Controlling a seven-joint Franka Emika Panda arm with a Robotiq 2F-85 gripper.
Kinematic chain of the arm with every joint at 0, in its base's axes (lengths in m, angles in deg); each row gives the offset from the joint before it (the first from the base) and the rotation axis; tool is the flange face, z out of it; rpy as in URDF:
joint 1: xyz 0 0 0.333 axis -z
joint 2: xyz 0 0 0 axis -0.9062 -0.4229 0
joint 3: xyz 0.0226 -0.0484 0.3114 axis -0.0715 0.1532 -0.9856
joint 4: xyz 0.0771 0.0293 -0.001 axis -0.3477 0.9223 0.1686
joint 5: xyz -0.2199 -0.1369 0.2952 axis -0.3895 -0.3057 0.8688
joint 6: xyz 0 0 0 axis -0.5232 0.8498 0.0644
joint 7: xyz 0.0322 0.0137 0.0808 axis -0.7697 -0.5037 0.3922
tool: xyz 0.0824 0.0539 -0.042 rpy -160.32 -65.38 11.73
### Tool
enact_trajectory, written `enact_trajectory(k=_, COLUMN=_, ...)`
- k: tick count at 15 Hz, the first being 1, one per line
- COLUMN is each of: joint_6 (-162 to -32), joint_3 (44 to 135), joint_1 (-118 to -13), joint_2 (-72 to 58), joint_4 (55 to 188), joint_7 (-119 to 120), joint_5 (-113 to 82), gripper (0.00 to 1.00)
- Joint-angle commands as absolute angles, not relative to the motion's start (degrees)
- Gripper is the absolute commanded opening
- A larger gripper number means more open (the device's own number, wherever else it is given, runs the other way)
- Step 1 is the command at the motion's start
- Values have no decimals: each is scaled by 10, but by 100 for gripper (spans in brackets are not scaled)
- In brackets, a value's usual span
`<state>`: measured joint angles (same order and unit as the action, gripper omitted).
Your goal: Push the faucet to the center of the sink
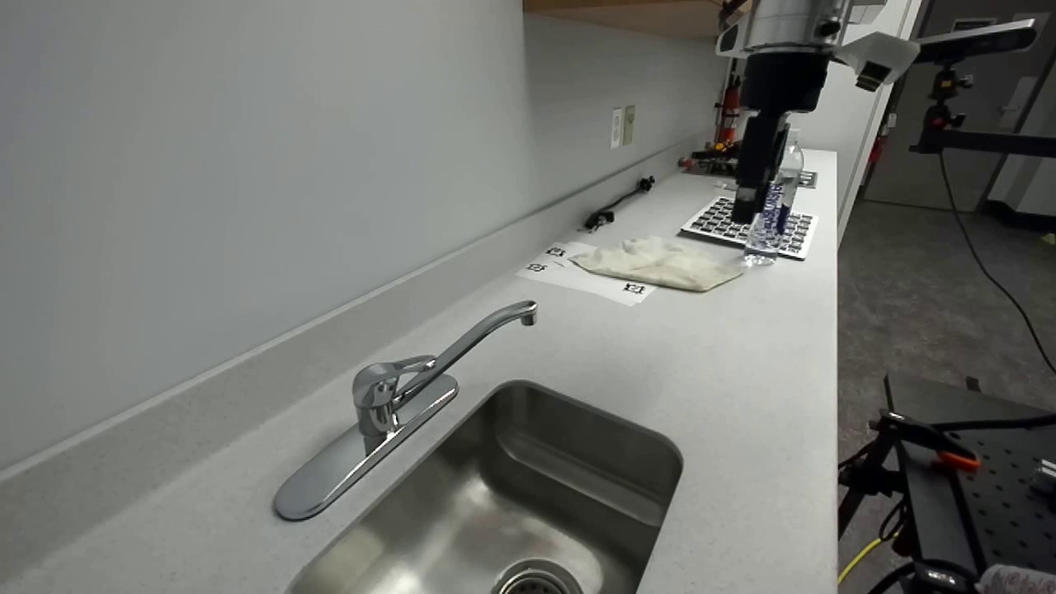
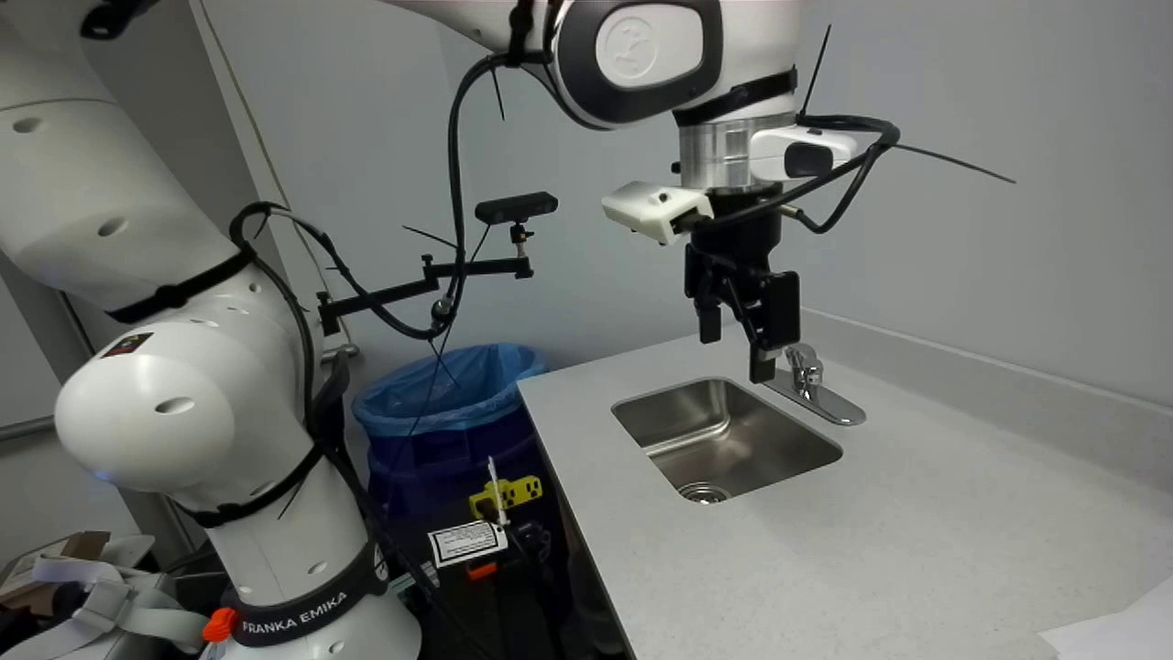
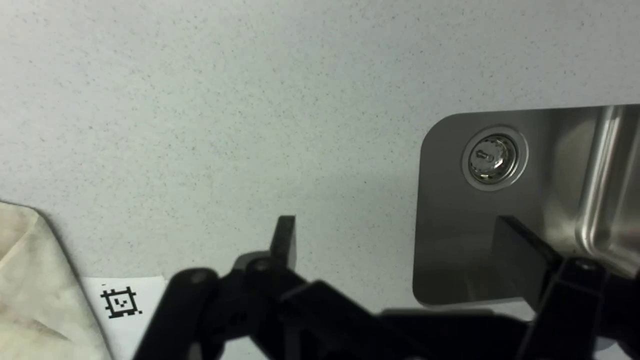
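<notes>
The chrome faucet [image 1: 474, 338] stands on its base plate along the wall side of the sink. Its spout points along the wall, with the tip over the counter beyond the basin's corner. In an exterior view the faucet [image 2: 805, 368] is partly hidden behind a finger. The steel sink [image 1: 590, 450] also shows in an exterior view [image 2: 674, 431] and in the wrist view [image 3: 445, 220], with its drain. My gripper [image 2: 736, 353] is open and empty, above the counter. In the wrist view its fingers [image 3: 397, 220] straddle the sink's edge. In an exterior view the gripper [image 1: 749, 206] hangs far beyond the faucet.
A beige cloth [image 1: 664, 264] lies on a marker sheet [image 1: 577, 285] on the counter; the cloth also shows in the wrist view [image 3: 35, 295]. A bottle [image 1: 771, 223] and a gridded panel [image 1: 716, 221] stand farther along. A wall runs behind the faucet. A blue-lined bin [image 2: 449, 403] stands beyond the counter.
</notes>
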<state>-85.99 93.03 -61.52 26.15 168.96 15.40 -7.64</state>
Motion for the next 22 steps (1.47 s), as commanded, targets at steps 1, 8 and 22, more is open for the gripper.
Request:
enact_trajectory(k=1, joint_6=-940, joint_3=916, joint_1=-637, joint_2=226, joint_4=1691, joint_7=143, joint_5=-24, gripper=100)
enact_trajectory(k=8, joint_6=-1117, joint_3=885, joint_1=-673, joint_2=126, joint_4=1664, joint_7=158, joint_5=96, gripper=100)
enact_trajectory(k=22, joint_6=-1257, joint_3=875, joint_1=-689, joint_2=-84, joint_4=1512, joint_7=-30, joint_5=40, gripper=100)
